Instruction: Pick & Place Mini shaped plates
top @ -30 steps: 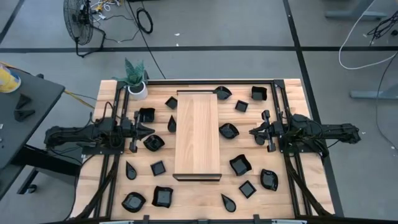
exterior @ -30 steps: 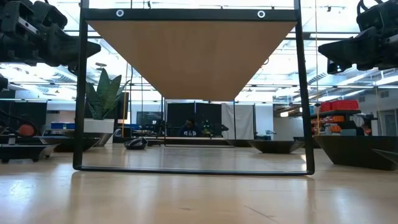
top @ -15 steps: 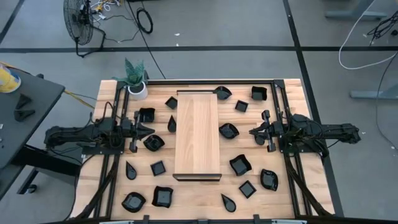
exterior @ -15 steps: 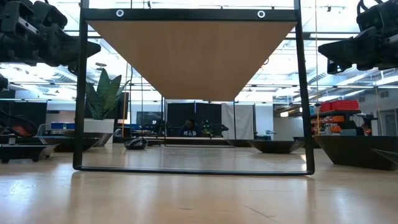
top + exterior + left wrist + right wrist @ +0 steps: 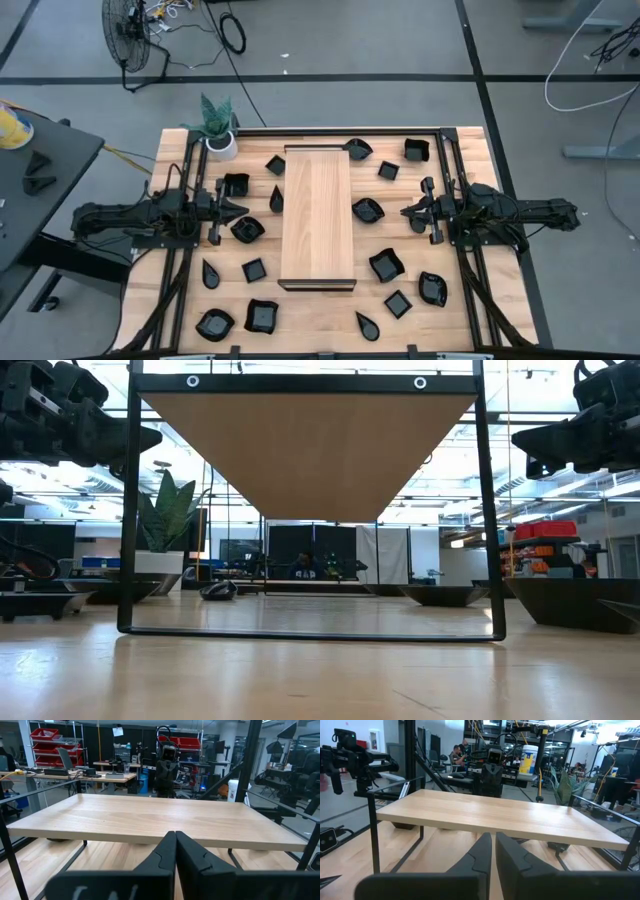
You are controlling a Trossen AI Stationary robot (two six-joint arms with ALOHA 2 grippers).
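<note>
Both my arms wait at mid-height on either side of the wooden board, and neither holds anything. My left gripper has its fingers pressed together, as its wrist view shows them touching at the tips. My right gripper is also nearly closed, with only a thin slit between the fingers, and nothing is between them.

The mini shaped plates lie scattered on the tabletop on both sides of the board. The nearest one for my left gripper is a wavy black dish just below and slightly ahead of its tip; a square dish sits close on its other side. For my right gripper, a rounded dish lies just ahead of the fingers, between them and the board.

I judge the picking has not begun, so the first step is the approach. To do it well I should open the fingers wide before going down, then turn the wrist downward over the chosen dish. These dishes are glossy and shallow, so I think it is better to take one rim wall between the fingers, not the whole dish. I should descend slowly, because the fingertip can push the dish away on the smooth wood.
</note>
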